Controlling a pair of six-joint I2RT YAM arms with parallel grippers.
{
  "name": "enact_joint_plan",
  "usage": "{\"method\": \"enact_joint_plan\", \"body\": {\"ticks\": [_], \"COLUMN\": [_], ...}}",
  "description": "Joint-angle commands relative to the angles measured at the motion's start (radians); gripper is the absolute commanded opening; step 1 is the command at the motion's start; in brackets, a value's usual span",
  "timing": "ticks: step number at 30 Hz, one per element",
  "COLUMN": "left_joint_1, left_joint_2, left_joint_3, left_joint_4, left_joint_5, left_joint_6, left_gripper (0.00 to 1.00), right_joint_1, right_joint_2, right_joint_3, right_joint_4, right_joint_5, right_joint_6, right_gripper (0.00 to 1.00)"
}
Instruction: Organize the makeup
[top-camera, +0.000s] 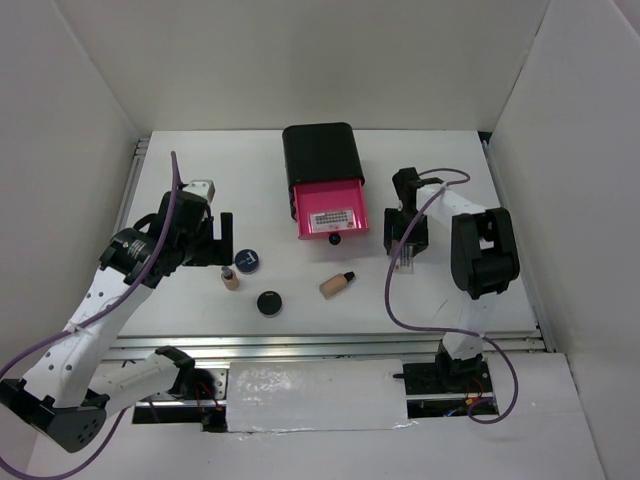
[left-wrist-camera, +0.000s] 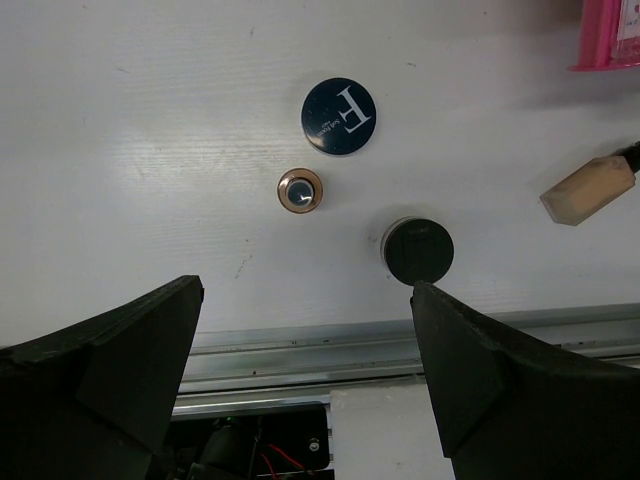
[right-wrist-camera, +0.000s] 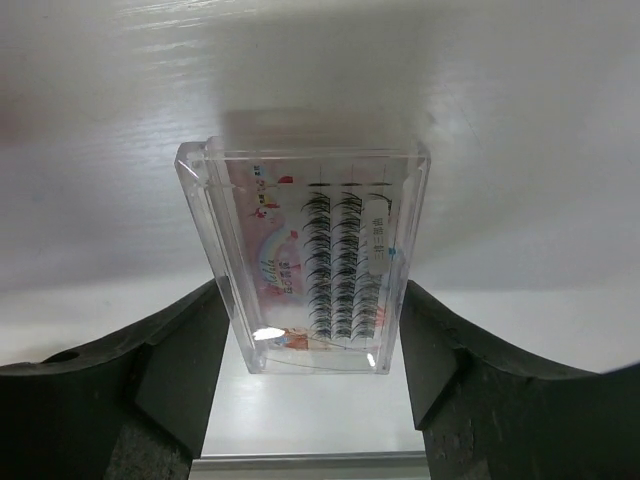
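The right end effector (right-wrist-camera: 312, 300) is closed on a clear lash case (right-wrist-camera: 310, 230), with one finger against each long side at the case's near end. Its wrist view shows the rows of black lashes and the coloured print under the lid. The overhead view shows only a pale sliver below the dark fingers, over the counter (top-camera: 200, 170) toward its right edge and about halfway between the near and far edges.

The left end effector (left-wrist-camera: 305, 290) is spread wide with nothing between its fingers, hovering over the left part of the counter. Its wrist view looks straight down on four items. A blue-lidded compact (left-wrist-camera: 339, 116) shows a pale letter F. Just beside it, an upright beige bottle (left-wrist-camera: 300, 191) appears only as a ringed cap top. A black compact (left-wrist-camera: 418, 250) lies nearer the near edge. A beige bottle (left-wrist-camera: 588, 190) lies on its side at the right of the frame.

Only the overhead view shows the black box (top-camera: 322, 155) at the middle of the far edge. Its pink drawer (top-camera: 305, 222) is pulled out toward the near edge, and a flat white printed pack (top-camera: 333, 215) lies inside it. The lying bottle is on the counter just near of the drawer front.
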Motion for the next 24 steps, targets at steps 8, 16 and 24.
{"method": "enact_joint_plan", "body": {"ticks": [8, 16, 24], "left_joint_1": [-0.001, -0.001, -0.001], "left_joint_2": [-0.006, -0.002, 0.003], "left_joint_3": [0.052, 0.049, 0.068], "left_joint_4": [0.006, 0.022, 0.028], "left_joint_5": [-0.016, 0.006, 0.023], "left_joint_6": [0.023, 0.009, 0.009], "left_gripper": [0.99, 0.99, 0.99], "right_joint_1": [0.0, 0.061, 0.277], "right_joint_2": [-0.358, -0.525, -0.466], "right_joint_3": [0.04, -0.027, 0.045], "right_joint_4": [0.116, 0.332, 0.389], "right_joint_5": [0.065, -0.038, 0.19], "right_joint_6": [0.328, 0.658, 1.077], "right_gripper": [0.42, 0.39, 0.39]}}
